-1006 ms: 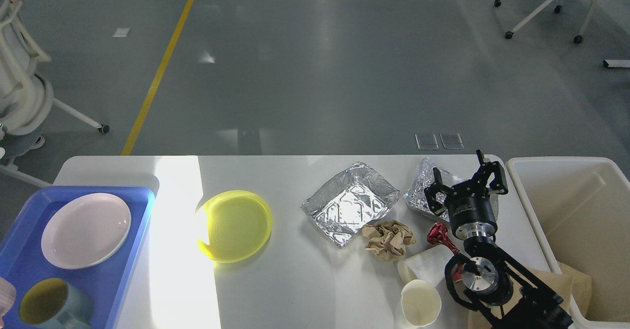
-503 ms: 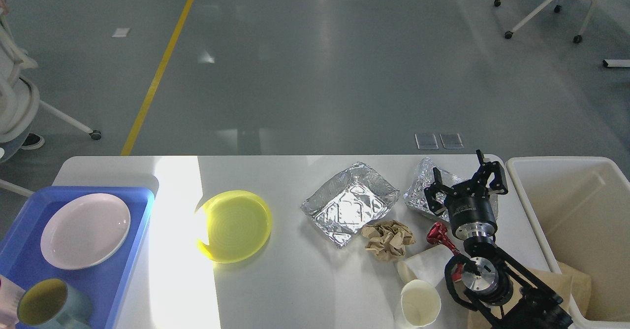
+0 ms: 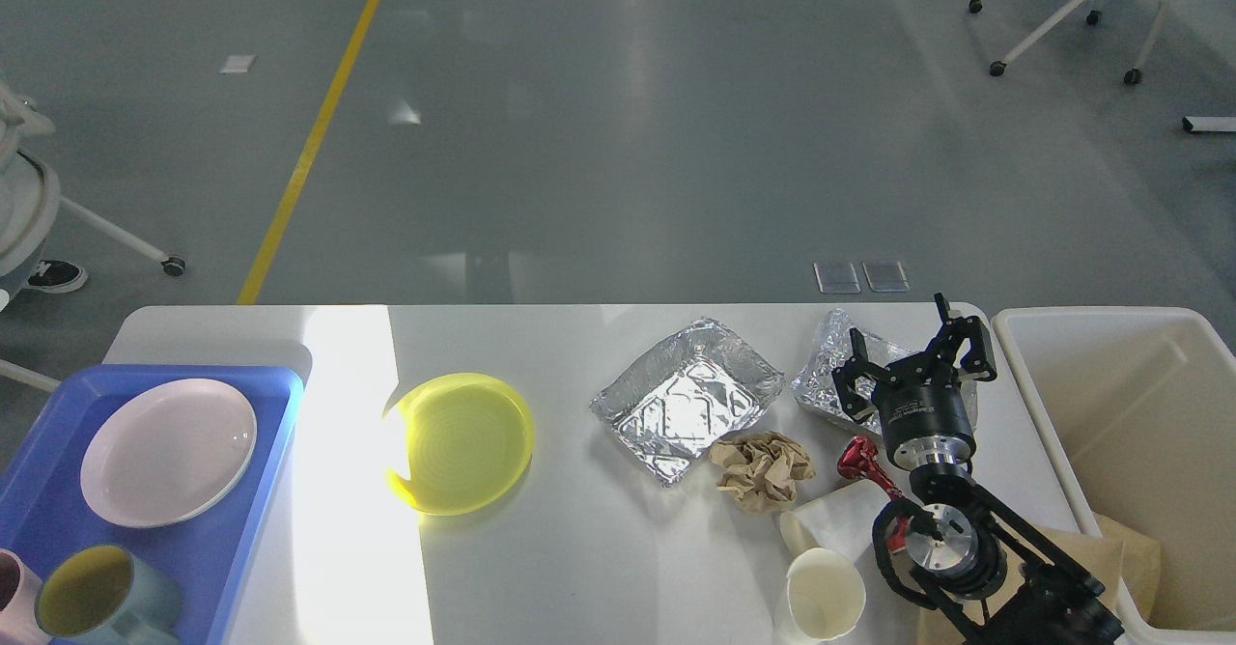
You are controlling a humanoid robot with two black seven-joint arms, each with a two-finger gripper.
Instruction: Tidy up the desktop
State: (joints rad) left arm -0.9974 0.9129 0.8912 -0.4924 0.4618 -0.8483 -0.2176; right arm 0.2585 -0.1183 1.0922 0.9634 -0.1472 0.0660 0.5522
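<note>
The white desktop (image 3: pixel 599 548) carries a yellow plate (image 3: pixel 459 442), an open foil tray (image 3: pixel 688 399), a crumpled foil piece (image 3: pixel 826 375), a ball of brown paper (image 3: pixel 763 469), a small red object (image 3: pixel 862 462), a paper cup lying on its side (image 3: pixel 830 519) and an upright paper cup (image 3: pixel 821 606). My right gripper (image 3: pixel 908 348) is open over the right part of the crumpled foil, with nothing between its fingers. The left arm and its gripper are out of view.
A blue tray (image 3: pixel 241 529) at the left edge holds a pink plate (image 3: pixel 169 452), a teal mug (image 3: pixel 87 592) and a pink cup (image 3: pixel 12 599). A cream bin (image 3: pixel 1120 413) with brown paper (image 3: pixel 1125 548) inside stands beside the table's right end. Office chairs stand on the floor beyond.
The chair at the far left has rolled further left. A pinkish cup at the tray's lower left corner has shifted. My right arm has not moved.
</note>
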